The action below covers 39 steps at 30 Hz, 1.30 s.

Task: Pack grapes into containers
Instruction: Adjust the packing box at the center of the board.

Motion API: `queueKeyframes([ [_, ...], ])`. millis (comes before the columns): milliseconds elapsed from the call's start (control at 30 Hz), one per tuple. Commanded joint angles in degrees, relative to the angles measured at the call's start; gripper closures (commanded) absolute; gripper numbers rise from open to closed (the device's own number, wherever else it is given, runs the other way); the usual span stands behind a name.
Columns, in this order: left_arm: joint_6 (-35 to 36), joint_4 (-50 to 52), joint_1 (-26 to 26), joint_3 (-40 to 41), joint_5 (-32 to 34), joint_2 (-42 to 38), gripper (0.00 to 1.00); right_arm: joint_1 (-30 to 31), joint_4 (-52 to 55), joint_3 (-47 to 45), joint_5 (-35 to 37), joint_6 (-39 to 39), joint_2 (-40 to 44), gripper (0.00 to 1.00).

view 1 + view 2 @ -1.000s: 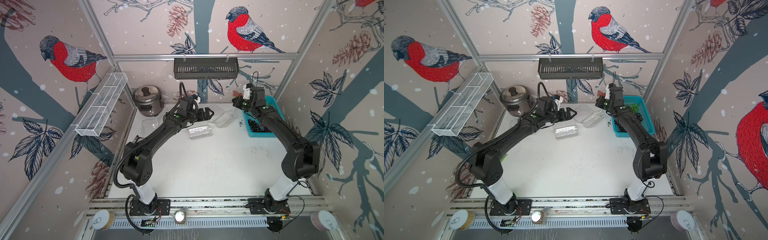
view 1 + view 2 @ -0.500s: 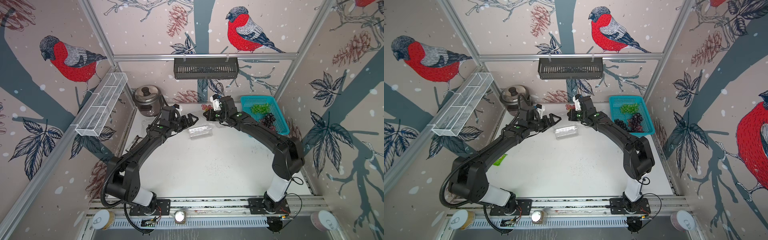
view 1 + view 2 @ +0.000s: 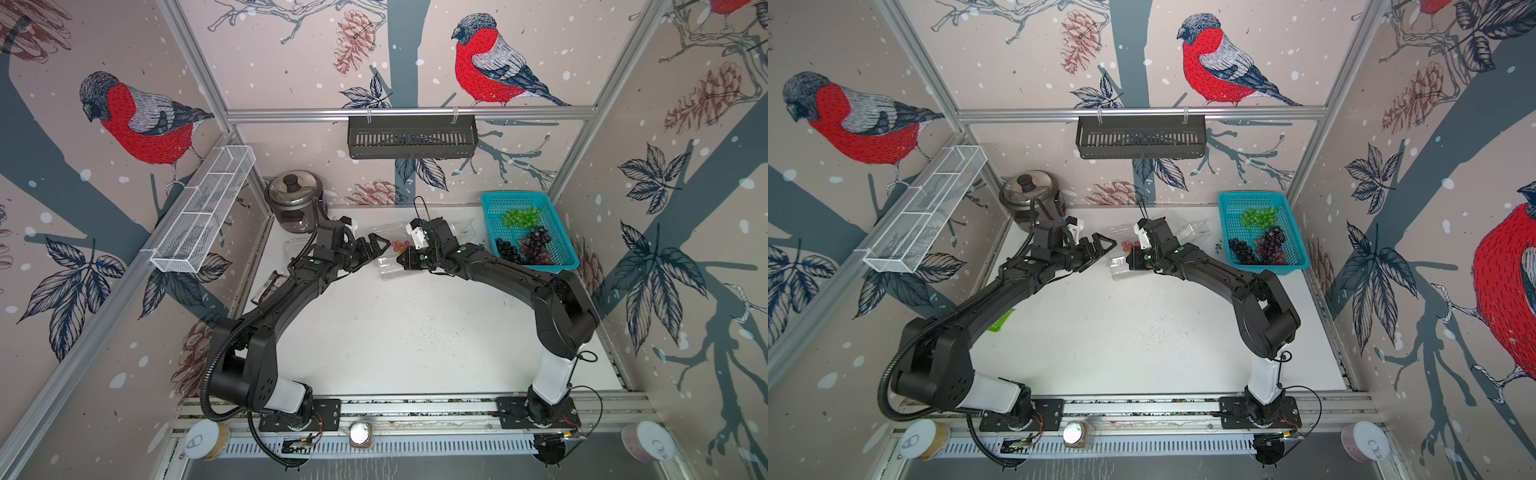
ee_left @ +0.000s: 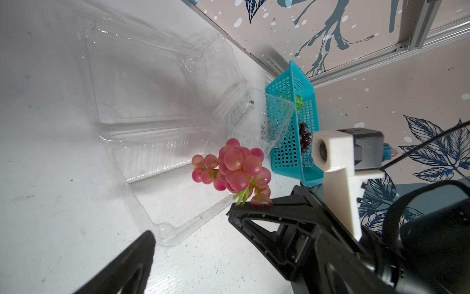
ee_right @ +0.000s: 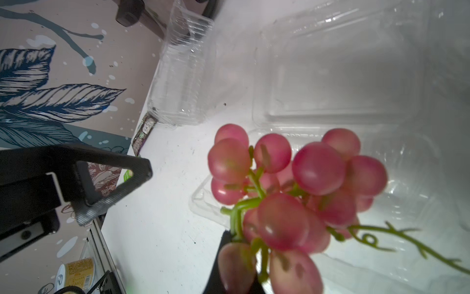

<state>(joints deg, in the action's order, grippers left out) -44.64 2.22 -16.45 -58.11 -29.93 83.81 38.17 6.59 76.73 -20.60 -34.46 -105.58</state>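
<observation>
My right gripper [image 3: 400, 258] [image 3: 1128, 261] is shut on a bunch of red grapes [image 3: 397, 246] [image 3: 1128, 245] [image 4: 234, 168] [image 5: 292, 193], pinched at the stem. The bunch hangs just above the near edge of an open clear container [image 3: 388, 272] [image 4: 162, 198] [image 5: 407, 203]. My left gripper [image 3: 377, 244] [image 3: 1103, 245] stands open and empty just left of the bunch. A second container [image 3: 462, 226] [image 4: 256, 119] leans by the basket. A third [image 3: 289, 249] [image 5: 183, 76] lies at the left wall. Green grapes [image 3: 521, 217] and dark grapes [image 3: 509, 249] lie in the basket.
The turquoise basket [image 3: 515, 194] stands at the back right. A steel rice cooker [image 3: 293, 199] sits back left, with a dark wrapper [image 3: 270, 286] by the left wall. A black rack [image 3: 411, 137] hangs on the back rail, and a white wire shelf [image 3: 203, 216] on the left wall.
My right gripper has carried the red grapes from the basket leftward to the open container. My left gripper has drawn back to the left, still open.
</observation>
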Motion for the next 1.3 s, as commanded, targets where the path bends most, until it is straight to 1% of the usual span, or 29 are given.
queueKeyframes([
  [0,-0.6,-3.3,0.0,0.6,-0.7,0.4,0.03,0.0,-3.8,-2.9,-0.8,-1.0,1.3,1.0],
  [200,-0.4,-3.6,0.1,0.6,0.2,1.8,0.03,-0.3,-5.4,-8.3,-0.9,-1.8,2.4,1.0],
  [367,0.1,-3.6,0.0,0.6,1.3,3.4,0.03,-0.4,-5.6,-11.0,-1.2,-2.1,2.8,1.0],
  [433,0.3,-3.7,0.0,1.8,1.9,4.4,0.03,-0.4,-5.8,-12.1,-1.2,-2.3,2.9,1.0],
  [633,0.9,-3.4,-0.3,1.3,4.0,7.4,0.03,-0.6,-5.3,-14.5,-0.9,-2.0,1.9,0.99],
  [767,1.0,-2.7,-0.4,-1.0,6.0,9.6,0.03,-1.0,-4.1,-14.4,0.1,-1.3,1.4,0.99],
  [1067,0.0,-4.2,-2.5,-4.9,6.8,15.6,0.03,-1.5,-0.4,-11.1,0.7,0.8,-0.8,0.98],
  [1167,-0.2,-4.0,-3.2,-5.7,6.7,16.4,0.03,-1.2,0.5,-10.5,0.7,1.3,-1.3,0.96],
  [1267,-0.3,-4.2,-3.3,-5.7,6.8,16.5,0.03,-1.0,1.0,-10.5,0.9,1.4,-1.4,0.92],
])
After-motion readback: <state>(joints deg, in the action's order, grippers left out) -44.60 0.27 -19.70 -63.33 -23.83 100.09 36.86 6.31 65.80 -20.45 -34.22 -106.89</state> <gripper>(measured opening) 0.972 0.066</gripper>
